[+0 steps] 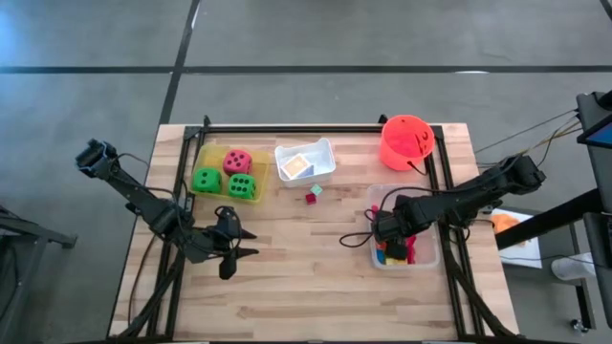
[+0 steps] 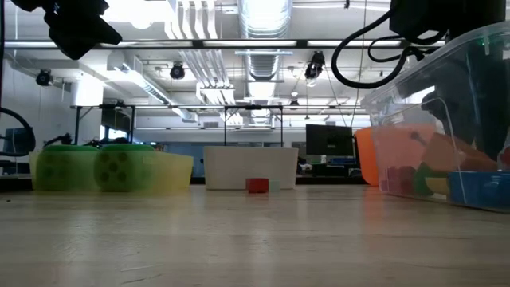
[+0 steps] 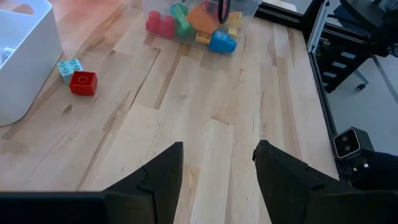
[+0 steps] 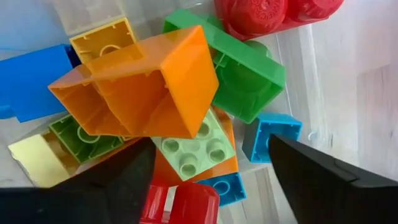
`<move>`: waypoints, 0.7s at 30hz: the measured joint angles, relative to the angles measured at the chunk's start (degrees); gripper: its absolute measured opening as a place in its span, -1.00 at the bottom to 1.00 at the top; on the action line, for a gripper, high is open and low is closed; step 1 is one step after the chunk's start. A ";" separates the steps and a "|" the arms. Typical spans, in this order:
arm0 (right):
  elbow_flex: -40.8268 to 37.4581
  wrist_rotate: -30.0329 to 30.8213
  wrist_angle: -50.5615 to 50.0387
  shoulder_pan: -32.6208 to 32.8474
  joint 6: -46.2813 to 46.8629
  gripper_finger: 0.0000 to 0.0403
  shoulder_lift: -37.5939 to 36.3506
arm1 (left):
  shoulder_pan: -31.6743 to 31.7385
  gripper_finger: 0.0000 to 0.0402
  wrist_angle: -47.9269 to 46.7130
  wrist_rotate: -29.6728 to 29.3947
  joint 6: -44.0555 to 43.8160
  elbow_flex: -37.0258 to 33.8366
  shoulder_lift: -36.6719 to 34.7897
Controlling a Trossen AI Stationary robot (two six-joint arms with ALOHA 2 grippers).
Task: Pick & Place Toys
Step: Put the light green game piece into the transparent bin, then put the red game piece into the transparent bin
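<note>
The clear tray [image 1: 427, 250] at the table's right holds several coloured bricks. My right gripper [image 4: 211, 146] points down into it, open. Its fingers stand on either side of a pale green brick [image 4: 196, 149] and a red brick [image 4: 183, 205], and a tilted orange brick [image 4: 146, 87] lies on the pile just beyond them. A red brick [image 1: 312, 198] and a light blue brick [image 1: 316, 189] lie on the table by the white tray [image 1: 320, 153]. Two green dice [image 1: 207, 179] and a pink-red one [image 1: 237, 161] sit in the yellow tray [image 1: 206, 153]. My left gripper [image 1: 232, 250] waits open above the table's near left.
An orange-red bucket [image 1: 406, 141] stands at the far right corner, just beyond the clear tray. A flat card [image 1: 297, 166] lies in the white tray. Bare wood lies between my two arms across the table's middle and near side [image 1: 306, 277].
</note>
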 joint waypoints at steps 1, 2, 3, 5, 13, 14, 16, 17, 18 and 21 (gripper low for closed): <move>0.00 -0.03 0.00 0.00 0.01 0.54 0.00 | 0.00 -0.05 0.00 0.00 -0.02 0.00 0.00; 0.00 -0.03 -0.02 0.00 0.01 0.58 0.00 | 0.00 -0.05 0.00 0.00 -0.02 0.00 0.00; 0.00 -0.03 -0.04 0.00 -0.01 0.62 0.00 | 0.00 -0.05 0.00 0.00 -0.02 0.00 0.00; 0.00 -0.03 -0.04 0.00 -0.02 0.68 0.00 | 0.00 -0.05 0.00 0.00 -0.02 0.00 0.00; 2.05 0.00 -4.66 0.00 1.51 0.73 -0.23 | 0.00 -0.05 0.06 -0.19 -0.32 0.00 0.00; 2.87 0.01 -6.37 0.01 2.11 0.73 -0.29 | 0.02 -0.05 0.36 -1.07 -0.81 0.00 0.00; 5.02 0.01 -9.90 0.13 3.60 0.73 -0.38 | 0.54 -0.05 1.63 -3.63 -2.98 0.00 0.00; 6.16 0.03 -11.07 0.24 4.24 0.73 -0.40 | 1.20 -0.05 2.37 -4.95 -4.36 0.00 0.00; 7.33 0.05 -12.15 0.54 4.90 0.73 -0.49 | 2.16 -0.05 3.13 -5.78 -5.47 0.00 0.00; 10.90 0.03 -14.72 1.57 7.60 0.74 -0.71 | 5.05 -0.05 4.09 -6.28 -8.58 0.00 0.08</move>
